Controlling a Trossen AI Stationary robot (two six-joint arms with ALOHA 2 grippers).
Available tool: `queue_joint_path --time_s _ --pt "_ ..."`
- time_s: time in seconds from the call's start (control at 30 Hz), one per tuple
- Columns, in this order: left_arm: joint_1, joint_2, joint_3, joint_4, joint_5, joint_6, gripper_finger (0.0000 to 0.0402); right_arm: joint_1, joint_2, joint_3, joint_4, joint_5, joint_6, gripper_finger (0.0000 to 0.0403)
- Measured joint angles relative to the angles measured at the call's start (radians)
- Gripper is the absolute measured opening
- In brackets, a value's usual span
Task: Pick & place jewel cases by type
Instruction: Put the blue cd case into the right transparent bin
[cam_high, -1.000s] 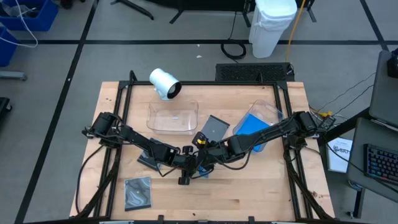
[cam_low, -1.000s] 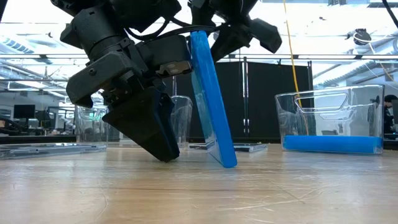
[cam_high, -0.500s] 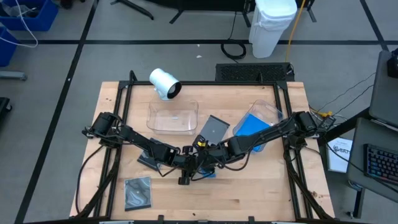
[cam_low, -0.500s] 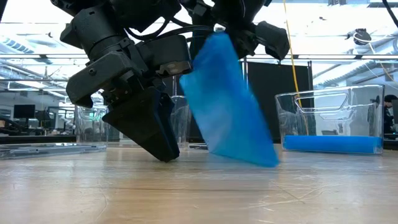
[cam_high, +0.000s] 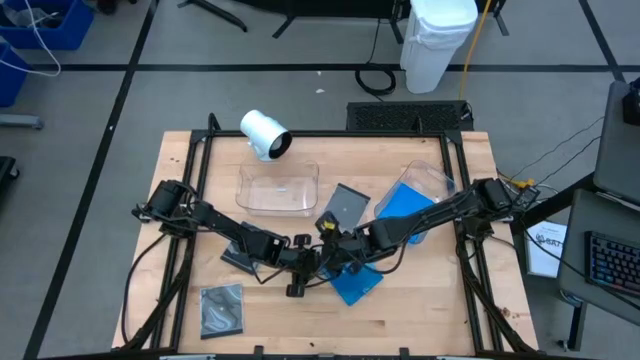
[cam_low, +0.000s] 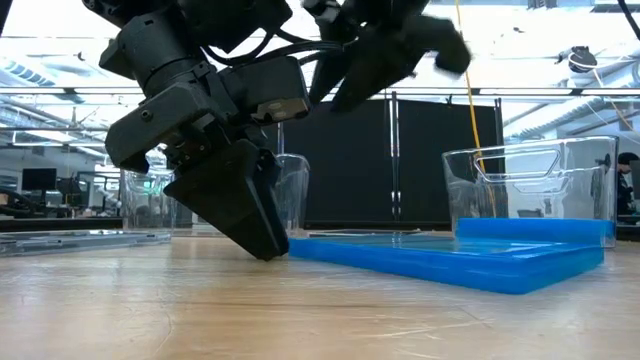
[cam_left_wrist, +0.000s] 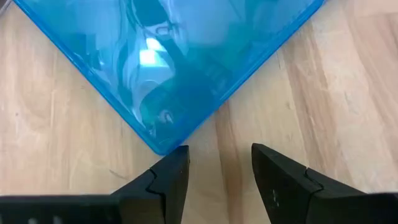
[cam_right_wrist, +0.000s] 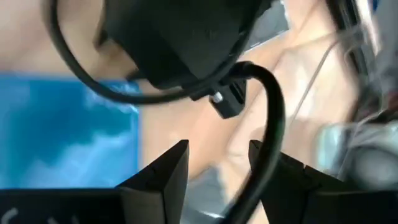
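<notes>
Toppled since a second ago: the blue jewel case, then standing on edge between my two grippers, now lies flat on the worktop.

Item, left gripper: jaws parted, holding nothing, tips down at the worktop. I see one corner of the blue case just ahead of the gap, not between the jaws; whether it touches a tip I cannot tell.

Item, right gripper: lifted above the far end of the same case, jaws parted and empty, clear of the plastic. In its wrist view the case shows beyond one jaw, with the left arm's cable crossing in front.

Item, dark case: flat near the front left corner, well apart from both grippers.

Item, second dark case: flat just behind the grippers.

Item, clear tray: behind and left of centre.

Item, second clear tray: at right, holding another blue case, partly hidden by the right arm.

Item, white cylinder: on its side at the far edge.
</notes>
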Motion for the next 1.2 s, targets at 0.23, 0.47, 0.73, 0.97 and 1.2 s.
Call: queue_joint_path --time_s 0.23,0.47,0.73,0.97,1.2 --pt "0.016 -0.004 0.003 -0.071 0.105 -0.099 0.0179 0.016 -0.035 0.000 -0.071 -0.334 0.638 0.0160" --pt "0.045 -0.003 0.005 -0.099 0.166 -0.246 0.0179 0.059 -0.037 -0.140 -0.081 -0.291 1.008 0.0160" --pt "0.022 -0.002 0.001 -0.088 0.091 -0.249 0.0179 0.058 -0.052 -0.369 -0.048 -0.280 1.157 0.0160" --pt "-0.007 -0.001 -0.001 -0.065 0.057 -0.102 0.0179 0.058 -0.165 -0.501 -0.026 -0.278 1.214 0.0160" --pt "-0.050 0.001 -0.002 -0.057 -0.080 0.031 0.0179 0.058 -0.314 -0.582 0.082 -0.248 1.158 0.0160"
